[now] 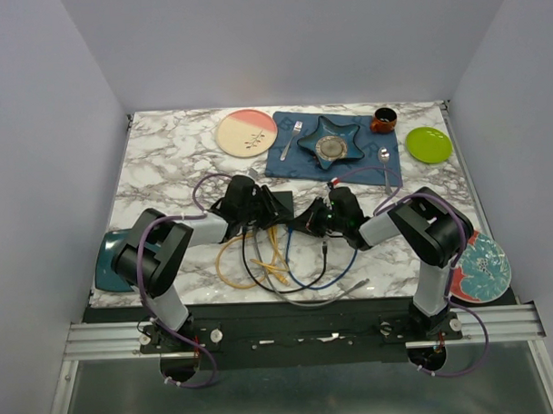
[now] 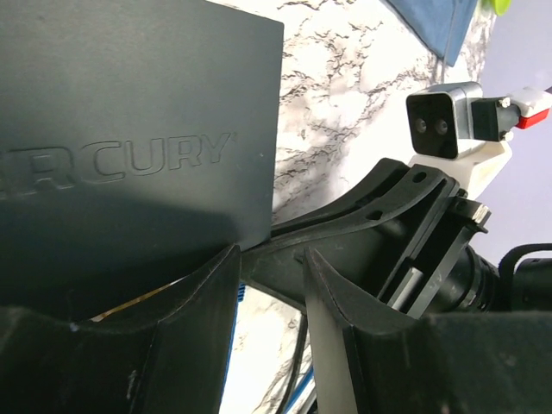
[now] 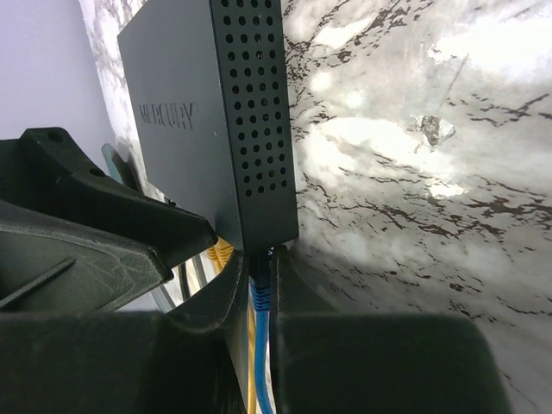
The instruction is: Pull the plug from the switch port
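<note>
Right claw (image 3: 260,274) is closed almost fully, its two fingers pinching the blue plug (image 3: 259,291) just where it enters the port. The switch (image 3: 198,112) lies flat on the marble surface (image 3: 414,172) between the two arms, its socket edge turned toward the front of the table. The plug looks seated, so I judge the pull has not yet freed it.

Left claw (image 2: 269,285) sits at the same socket edge of the switch with its jaws a little apart and nothing seen between them. One finger (image 2: 207,302) overlaps the near edge of the box; whether it bears on the box I cannot tell.

To do this step well, the pull should run straight back along the blue cable (image 3: 261,354), in line with the port and level with the surface. A tilted or twisted pull would likely jam the plug in the socket or lift the box. The box looks light, so it will probably slide along with the plug unless the left claw braces it firmly from behind or above. If the plug has a latch tab, the right fingers need to press it as they draw back; the tab is hidden here. A yellow cable (image 3: 251,362) runs just beside the blue one, and the right claw should take care not to snag it.
</note>
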`<action>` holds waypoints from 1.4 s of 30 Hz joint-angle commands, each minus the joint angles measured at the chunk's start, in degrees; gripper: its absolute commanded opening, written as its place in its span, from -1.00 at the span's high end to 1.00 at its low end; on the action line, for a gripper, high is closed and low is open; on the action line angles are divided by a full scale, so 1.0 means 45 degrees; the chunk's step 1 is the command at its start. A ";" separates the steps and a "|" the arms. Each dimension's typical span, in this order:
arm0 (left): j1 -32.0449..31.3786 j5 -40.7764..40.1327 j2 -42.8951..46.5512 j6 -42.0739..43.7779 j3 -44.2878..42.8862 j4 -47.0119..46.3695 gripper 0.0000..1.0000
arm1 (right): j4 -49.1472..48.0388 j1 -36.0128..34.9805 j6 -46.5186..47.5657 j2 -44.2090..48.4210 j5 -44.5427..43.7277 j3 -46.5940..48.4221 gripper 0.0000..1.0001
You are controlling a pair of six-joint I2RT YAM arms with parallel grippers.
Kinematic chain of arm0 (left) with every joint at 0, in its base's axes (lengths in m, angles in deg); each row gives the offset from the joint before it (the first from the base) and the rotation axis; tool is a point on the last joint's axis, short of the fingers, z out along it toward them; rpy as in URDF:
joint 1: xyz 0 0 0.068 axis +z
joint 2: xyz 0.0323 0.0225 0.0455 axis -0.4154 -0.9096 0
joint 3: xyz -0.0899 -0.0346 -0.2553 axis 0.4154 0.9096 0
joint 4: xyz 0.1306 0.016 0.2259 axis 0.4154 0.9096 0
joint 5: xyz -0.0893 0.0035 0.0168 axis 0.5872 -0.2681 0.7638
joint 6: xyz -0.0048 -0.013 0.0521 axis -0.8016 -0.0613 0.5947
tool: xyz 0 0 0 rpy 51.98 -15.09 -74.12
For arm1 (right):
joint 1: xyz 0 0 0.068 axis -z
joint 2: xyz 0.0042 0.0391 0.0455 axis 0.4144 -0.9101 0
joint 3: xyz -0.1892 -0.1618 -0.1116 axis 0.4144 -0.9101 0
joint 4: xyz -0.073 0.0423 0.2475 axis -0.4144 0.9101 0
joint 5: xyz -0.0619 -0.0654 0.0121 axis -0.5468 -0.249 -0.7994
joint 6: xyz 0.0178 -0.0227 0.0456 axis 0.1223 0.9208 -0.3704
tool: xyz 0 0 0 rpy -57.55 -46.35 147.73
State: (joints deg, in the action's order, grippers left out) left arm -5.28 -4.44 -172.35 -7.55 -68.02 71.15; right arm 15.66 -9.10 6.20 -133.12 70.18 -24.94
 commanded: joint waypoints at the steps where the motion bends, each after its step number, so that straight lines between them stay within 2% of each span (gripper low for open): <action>1: -0.0052 -0.0034 -0.0405 -0.0039 0.0025 0.0273 0.00 | 0.1620 -0.0057 0.0753 -0.0329 -0.0303 -0.0027 0.99; 16: -0.0189 -0.0249 0.0532 0.0312 0.0631 0.1152 0.00 | 0.2148 -0.0018 0.1651 -0.0135 -0.0206 0.0168 0.99; 26: -0.0208 -0.0796 -0.0716 0.0215 -0.0188 0.1211 -0.01 | 0.2558 -0.0057 0.2784 0.0451 0.0399 -0.0573 0.99; 42: -0.0208 -0.0816 -0.0971 -0.0371 -0.0736 0.0781 -0.01 | 0.3691 -0.0232 0.3956 0.0394 0.2097 -0.0184 0.99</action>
State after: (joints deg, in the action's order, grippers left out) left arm -7.09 -4.75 -174.78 -8.66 -69.81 76.11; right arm 21.83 -8.80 18.86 -129.86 73.68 -24.66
